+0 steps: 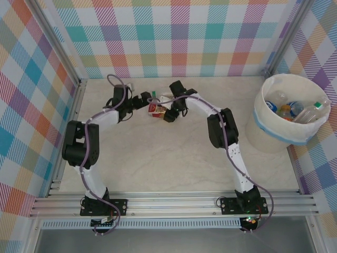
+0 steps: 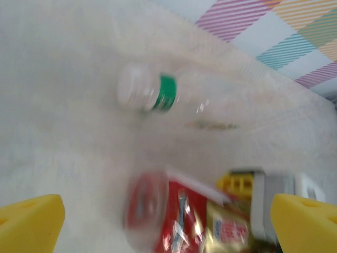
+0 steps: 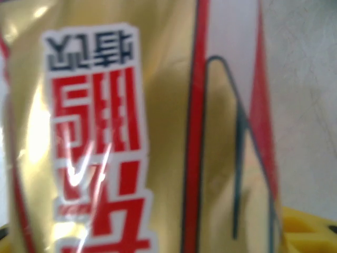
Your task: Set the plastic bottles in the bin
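Pick step, mid-task: several bottles (image 1: 287, 109) lie in the bin (image 1: 268, 134), far right. At the tabletop's (image 1: 158, 158) far centre are a red-gold bottle (image 1: 157, 110) and a green-band bottle (image 2: 158, 94) just beyond. Left hand (image 2: 168, 224) gapes wide, empty, red-gold bottle beyond its fingers. Right hand (image 1: 171, 113) flanks it; grip can't tell. Next: one hand clamps, the other backs off, then carry to bin.
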